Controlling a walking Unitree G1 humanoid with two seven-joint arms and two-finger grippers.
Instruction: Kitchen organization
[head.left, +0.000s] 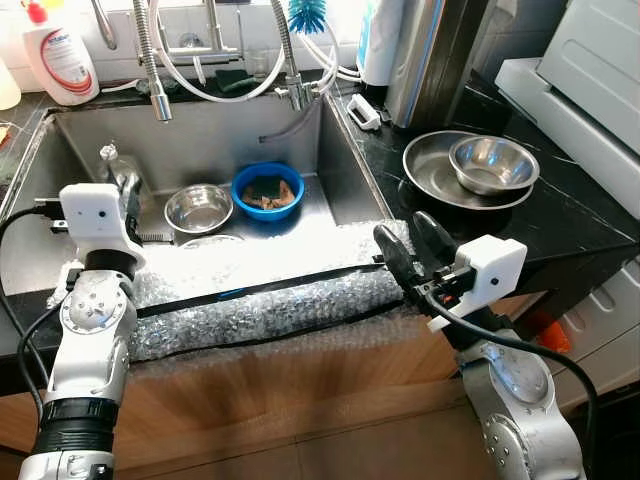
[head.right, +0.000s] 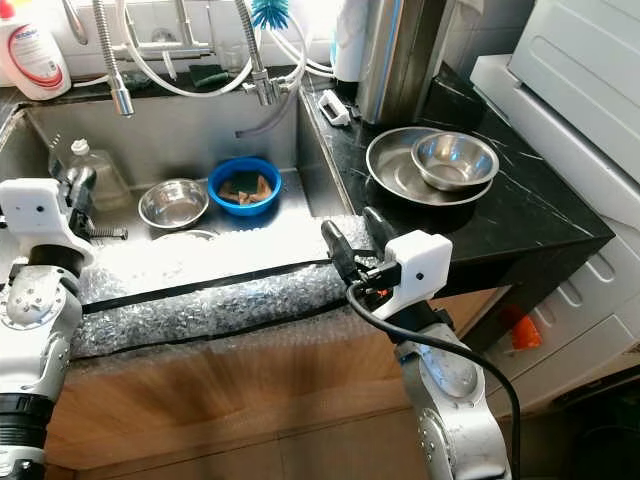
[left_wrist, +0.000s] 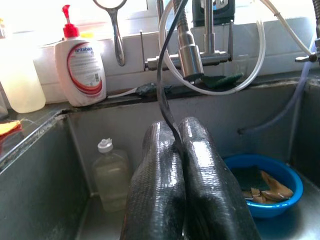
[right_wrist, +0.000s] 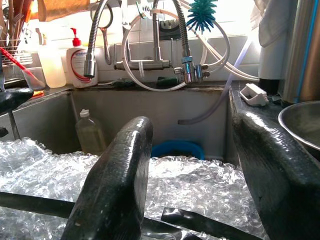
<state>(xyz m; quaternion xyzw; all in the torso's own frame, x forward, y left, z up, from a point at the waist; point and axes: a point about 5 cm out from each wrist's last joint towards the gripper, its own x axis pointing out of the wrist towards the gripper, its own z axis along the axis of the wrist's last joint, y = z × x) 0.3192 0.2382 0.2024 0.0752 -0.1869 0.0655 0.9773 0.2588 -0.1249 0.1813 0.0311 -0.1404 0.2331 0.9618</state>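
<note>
Where the head cameras look down, a steel sink (head.left: 340, 160) is set into a black marbled desk (head.left: 560, 225), its front edge padded with bubble wrap (head.left: 270, 290) bound by a black strap (head.left: 260, 288). Sink contents: one blue bowl (head.left: 268, 190) holding brown scraps and a dark sponge, against the back half of the basin; one small steel bowl (head.left: 198, 207) just beside it on the robot's left; one clear plastic bottle (left_wrist: 111, 172) with a white cap, upright in the left rear part of the basin. Behind the sink: a spring-neck faucet (head.left: 152, 60) with looped white hoses, a white soap dispenser (head.left: 60, 60) with red pump at the left rear corner, a teal bottle brush (head.left: 307, 14) hanging near the taps. Desk to the right of the sink: a wide steel pan (head.left: 440, 175) with a smaller steel bowl (head.left: 493, 163) sitting inside it, a tall steel cylinder (head.left: 430, 55) behind them. Left gripper (head.left: 128, 190): raised over the left side of the sink, fingers (left_wrist: 200, 170) pressed together with a thin metal utensil held between them. Right gripper (head.left: 412, 248): at the right end of the bubble wrap near the sink's front corner, fingers (right_wrist: 120, 165) spread wide apart, holding nothing.
</note>
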